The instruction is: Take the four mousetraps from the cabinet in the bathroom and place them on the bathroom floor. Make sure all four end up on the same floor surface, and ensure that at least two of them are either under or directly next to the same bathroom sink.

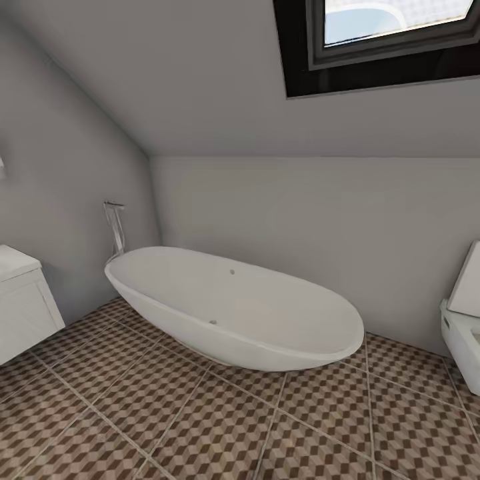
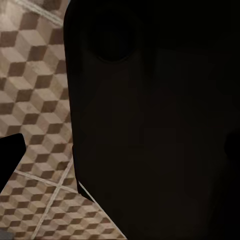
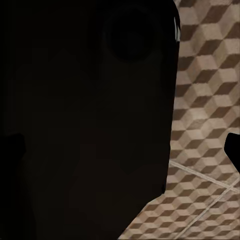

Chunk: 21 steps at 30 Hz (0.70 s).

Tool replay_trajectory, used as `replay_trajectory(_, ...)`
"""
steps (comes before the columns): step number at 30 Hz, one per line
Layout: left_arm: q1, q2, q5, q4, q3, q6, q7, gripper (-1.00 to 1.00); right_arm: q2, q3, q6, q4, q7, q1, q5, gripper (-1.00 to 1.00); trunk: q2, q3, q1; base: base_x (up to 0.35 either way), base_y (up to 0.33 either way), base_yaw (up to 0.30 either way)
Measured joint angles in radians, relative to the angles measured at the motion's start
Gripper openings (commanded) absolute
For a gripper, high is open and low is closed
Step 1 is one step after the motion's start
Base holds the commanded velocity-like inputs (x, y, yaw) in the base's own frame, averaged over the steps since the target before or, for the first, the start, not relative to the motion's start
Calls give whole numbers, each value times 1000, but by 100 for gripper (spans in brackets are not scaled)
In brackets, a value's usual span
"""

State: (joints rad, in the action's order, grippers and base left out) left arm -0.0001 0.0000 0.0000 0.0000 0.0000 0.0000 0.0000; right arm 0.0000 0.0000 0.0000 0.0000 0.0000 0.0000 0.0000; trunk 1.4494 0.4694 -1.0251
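We're looking across the bathroom from the head camera, and the big oval bathtub (image 1: 240,310) sits square in the middle, white and empty, angled from the far left corner toward the right. Behind its left end a slim chrome tap (image 1: 116,230) stands against the grey wall. Up top, a dark-framed skylight (image 1: 387,40) is set into the sloping ceiling.

At the left edge, there's the sink (image 1: 12,261), a shallow white basin topping a white drawer unit (image 1: 23,313), cut off by the frame. At the right edge, part of a white toilet (image 1: 463,320) against the wall.

The floor (image 1: 220,427) spreads across the foreground, cube-patterned tiles in brown, beige and white with pale grout. I see no small dark pieces on it here, beside the sink or anywhere else on the tiles in sight.

Over to the left wrist camera: a large dark body blocks most of it, with patterned floor (image 2: 35,100) beside it and a dark finger tip (image 2: 11,152) poking in at the edge. Whether that gripper is spread or closed, I can't tell.

Right wrist, same story: dark bulk, tiled floor (image 3: 205,100) alongside, a dark tip (image 3: 234,147) at the edge. Its state I can't tell either.
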Motion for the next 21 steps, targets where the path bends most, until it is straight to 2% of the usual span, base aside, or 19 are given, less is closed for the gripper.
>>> replay_trajectory(2, 6, -1, 4, -10, 9, -6, -3, 100, 4, 3, -10, 0, 2, -5, 5, 100, 0, 0, 0, 0, 0, 0)
replay_trajectory(14, -2, 1, 4, -25, 11, -6, -1, 100, 3, 5, -12, 0, -1, -5, 9, 100, 0, 0, 0, 0, 0, -2)
replay_trajectory(21, -3, 0, 4, -26, 11, -6, -1, 100, 3, 0, -13, 0, -1, -5, 4, 100, 0, 0, 0, 0, 0, -133)
